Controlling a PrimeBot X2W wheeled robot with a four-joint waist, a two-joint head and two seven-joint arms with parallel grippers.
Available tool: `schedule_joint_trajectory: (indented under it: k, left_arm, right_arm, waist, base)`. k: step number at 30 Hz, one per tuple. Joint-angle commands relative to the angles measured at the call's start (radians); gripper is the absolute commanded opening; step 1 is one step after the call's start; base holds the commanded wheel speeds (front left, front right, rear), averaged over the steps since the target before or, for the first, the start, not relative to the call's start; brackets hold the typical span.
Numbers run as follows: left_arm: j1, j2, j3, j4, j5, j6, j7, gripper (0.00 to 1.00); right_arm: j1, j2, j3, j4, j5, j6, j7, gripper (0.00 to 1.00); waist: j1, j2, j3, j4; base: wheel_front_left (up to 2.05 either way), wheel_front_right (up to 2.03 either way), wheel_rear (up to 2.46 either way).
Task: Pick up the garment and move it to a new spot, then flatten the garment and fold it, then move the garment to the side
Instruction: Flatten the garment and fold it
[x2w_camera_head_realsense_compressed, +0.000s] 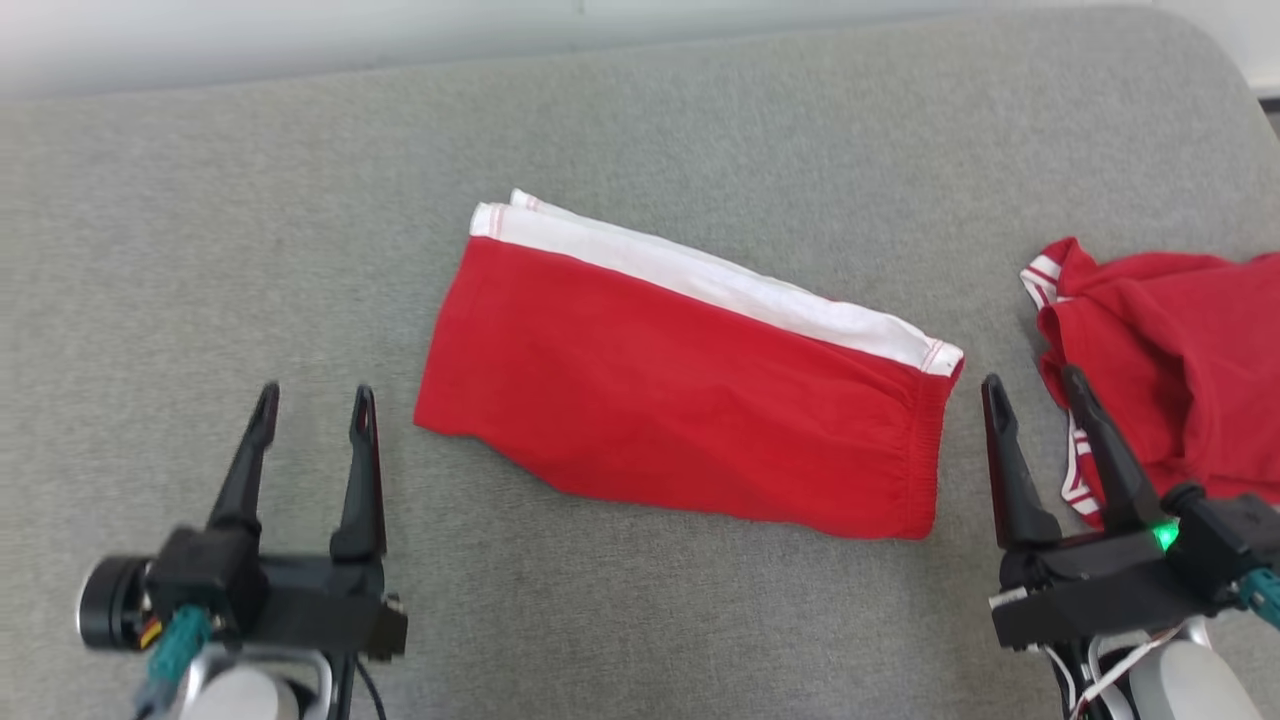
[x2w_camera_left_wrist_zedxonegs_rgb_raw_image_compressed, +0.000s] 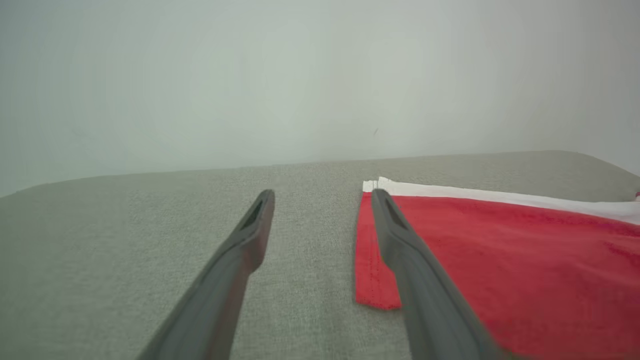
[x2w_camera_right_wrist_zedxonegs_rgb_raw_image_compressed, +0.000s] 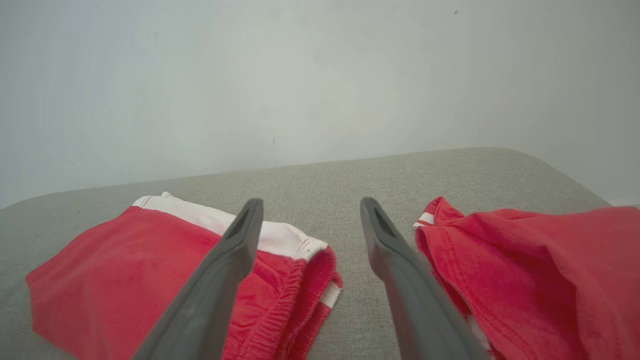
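— On the grey fabric surface (x2w_camera_head_realsense_compressed: 200, 220), centre: one folded red shorts garment (x2w_camera_head_realsense_compressed: 680, 400), white side stripe, lying flat.
— Grippers?
— Left gripper (x2w_camera_head_realsense_compressed: 315, 392), right gripper (x2w_camera_head_realsense_compressed: 1031, 377): fingers spread wide, empty, flanking it. Crumpled red cloth (x2w_camera_head_realsense_compressed: 1180, 350), far right.

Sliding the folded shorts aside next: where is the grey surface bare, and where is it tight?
Bare: the grey surface left of the folded shorts, beyond the left gripper; the strip behind the shorts; the near strip between the grippers. Crowded: the right, where the right gripper points into the narrow gap between shorts and crumpled red garment.
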Motion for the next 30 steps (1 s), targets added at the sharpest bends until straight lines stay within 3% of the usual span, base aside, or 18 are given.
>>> schedule_joint_trajectory:
  k: [1, 11, 20, 25, 30]
  left_arm:
    - [0.038, 0.01, -0.005, -0.021, 0.015, 0.016, 0.005, 1.0]
    - [0.12, 0.024, -0.01, -0.068, 0.019, 0.056, 0.024, 1.0]
    - [0.088, 0.024, -0.021, -0.064, 0.019, 0.049, 0.038, 1.0]
    - [0.024, 0.013, -0.04, -0.038, 0.01, 0.018, 0.053, 1.0]
    - [-0.068, -0.006, -0.079, 0.057, -0.033, -0.056, 0.12, 1.0]
  right_arm:
    - [0.027, 0.002, -0.008, -0.009, -0.014, 0.0, 0.013, 1.0]
    - [0.106, 0.023, -0.036, -0.051, -0.048, 0.0, 0.053, 1.0]
    - [0.108, 0.031, -0.043, -0.063, -0.042, 0.0, 0.066, 1.0]
    - [0.095, 0.03, -0.039, -0.071, -0.039, 0.0, 0.072, 1.0]
    - [0.074, 0.028, -0.021, -0.073, -0.036, 0.0, 0.07, 1.0]
  waist:
    - [0.0002, 0.0001, -0.026, 0.016]
    - [0.0002, 0.0001, -0.066, 0.021]
    - [0.0002, 0.0001, -0.061, 0.023]
    - [0.0002, 0.0001, -0.043, 0.021]
    - [0.0002, 0.0001, -0.016, 0.0]
  base:
    - [0.0, 0.0, 0.0]
    - [0.0, 0.0, 0.0]
    - [0.0, 0.0, 0.0]
    - [0.0, 0.0, 0.0]
    - [0.0, 0.0, 0.0]
